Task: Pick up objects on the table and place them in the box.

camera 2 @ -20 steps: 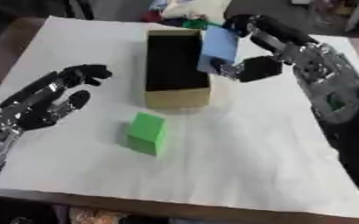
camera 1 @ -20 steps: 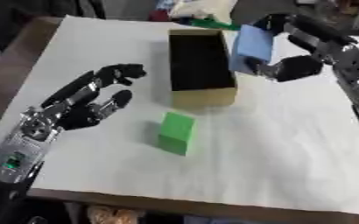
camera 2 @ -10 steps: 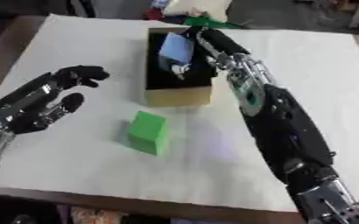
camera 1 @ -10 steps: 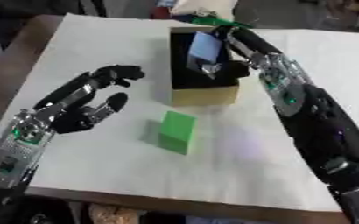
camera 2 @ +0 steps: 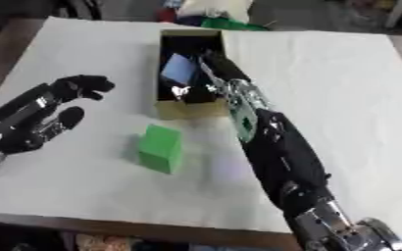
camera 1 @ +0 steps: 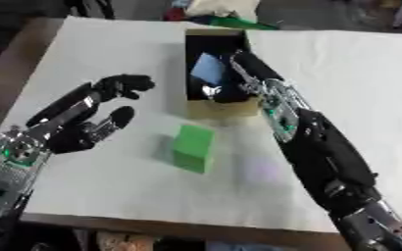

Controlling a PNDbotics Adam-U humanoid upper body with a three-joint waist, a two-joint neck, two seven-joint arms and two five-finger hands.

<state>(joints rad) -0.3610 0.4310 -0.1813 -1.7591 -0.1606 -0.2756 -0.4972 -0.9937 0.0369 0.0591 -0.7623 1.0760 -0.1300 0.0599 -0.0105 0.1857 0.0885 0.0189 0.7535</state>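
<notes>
Two things matter on this table right now: the blue block (camera 1: 208, 68) and the green block (camera 1: 192, 147). The right hand (camera 1: 230, 84) reaches down into the open box (camera 1: 224, 110), and the blue block sits tilted inside it, right against the fingers. Whether those fingers are clamped on the block or have let it go, I cannot tell; the dark hand blends into the dark inside of the box.

Over on the other side, the left hand (camera 1: 88, 117) hovers above the white table cover (camera 1: 350, 73), fingers loosely curled around nothing, well apart from the box and just off to the side of the green block. That green block stands on the cover near the front of the box, not touching it, waiting its turn.

Now the risks, as I judge them. The blue block looks propped at an angle, so if the hand pulls out while a finger catches it, the block could ride up and tip over the wall. The forearm lies across the box's near corner, and a careless lift could nudge or drag the box, maybe into the green block. The left hand could also knock the green block away.
</notes>
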